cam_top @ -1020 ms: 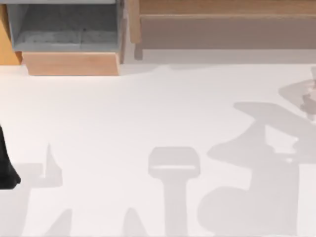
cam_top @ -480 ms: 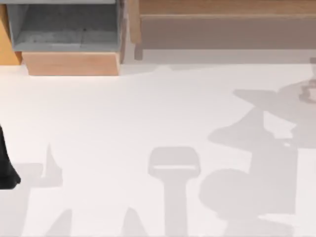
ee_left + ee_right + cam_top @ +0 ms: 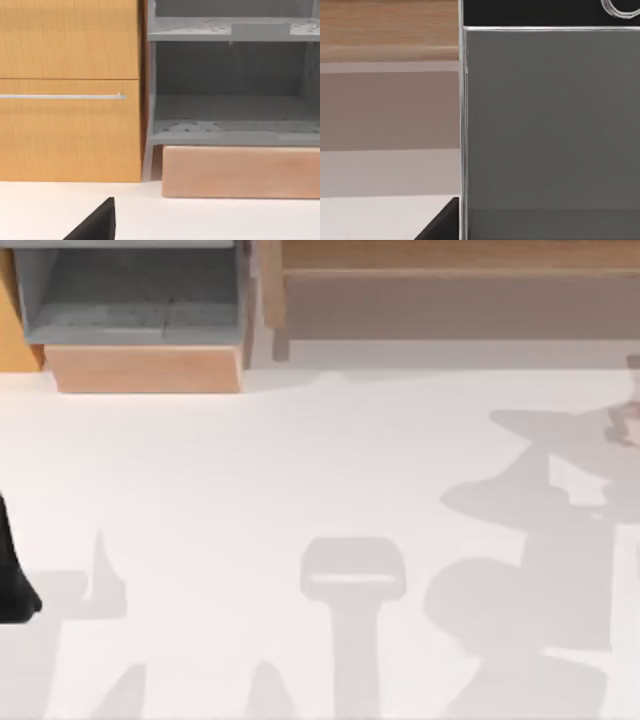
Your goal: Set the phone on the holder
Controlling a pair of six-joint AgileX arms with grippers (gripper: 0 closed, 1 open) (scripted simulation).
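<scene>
We look down on a white table (image 3: 300, 470). At its far edge stands a grey open shelf unit (image 3: 130, 300) on a pale wooden base (image 3: 145, 368), and this shelf is our landmark. To the right of the shelf a long wooden counter (image 3: 450, 280) runs along the back.

Our left arm (image 3: 12, 575) shows as a dark shape at the table's left edge, well in front of the shelf and to its left. In the left wrist view we face the grey shelf (image 3: 230, 100), with an orange wooden cabinet (image 3: 70, 90) touching its side; a thin silver handle (image 3: 62, 97) crosses the cabinet front. We cannot tell how the left gripper's fingers stand.

At the table's right edge, far to the right of the shelf, a small pinkish-grey part of our right arm (image 3: 628, 420) shows above broad grey shadows.

In the right wrist view the phone (image 3: 550, 125) is very close to the camera: dark grey screen, black bezel at one end, thin silver rim. We cannot tell whether the right gripper is pinching it.
</scene>
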